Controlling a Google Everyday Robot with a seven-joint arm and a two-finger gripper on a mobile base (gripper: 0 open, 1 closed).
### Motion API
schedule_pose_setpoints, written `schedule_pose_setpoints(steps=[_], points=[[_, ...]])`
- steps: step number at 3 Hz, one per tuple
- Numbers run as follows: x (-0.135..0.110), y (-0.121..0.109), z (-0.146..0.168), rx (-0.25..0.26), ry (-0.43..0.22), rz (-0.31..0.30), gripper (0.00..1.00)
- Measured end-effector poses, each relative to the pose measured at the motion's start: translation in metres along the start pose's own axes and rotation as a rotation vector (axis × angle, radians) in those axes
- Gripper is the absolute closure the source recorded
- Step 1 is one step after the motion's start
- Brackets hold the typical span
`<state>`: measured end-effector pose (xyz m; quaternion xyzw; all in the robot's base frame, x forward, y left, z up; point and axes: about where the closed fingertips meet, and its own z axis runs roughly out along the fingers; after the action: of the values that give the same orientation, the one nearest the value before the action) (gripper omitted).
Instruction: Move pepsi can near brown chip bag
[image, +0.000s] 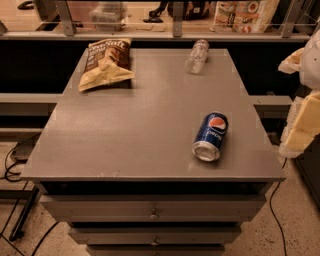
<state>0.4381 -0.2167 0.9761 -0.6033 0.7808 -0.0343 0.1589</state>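
The pepsi can lies on its side on the grey cabinet top, at the front right, with its silver end toward the front edge. The brown chip bag lies at the back left corner, its tan-yellow lower part wrinkled. The can and the bag are far apart, diagonally across the top. My gripper shows as white and pale yellow parts at the right edge of the view, beyond the cabinet's right side and to the right of the can. It holds nothing that I can see.
A clear plastic bottle lies on its side at the back right of the top. Drawers are below the front edge. A shelf with railing runs behind. Cables lie on the floor at the left.
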Motion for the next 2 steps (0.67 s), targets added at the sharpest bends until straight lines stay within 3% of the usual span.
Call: schedule_pose_setpoints(steps=[1, 2], points=[[0.0, 0.0, 0.0, 0.0, 0.0, 0.0, 0.0], [-0.013, 0.008, 0.01, -0.016, -0.045, 0.018, 0.0]])
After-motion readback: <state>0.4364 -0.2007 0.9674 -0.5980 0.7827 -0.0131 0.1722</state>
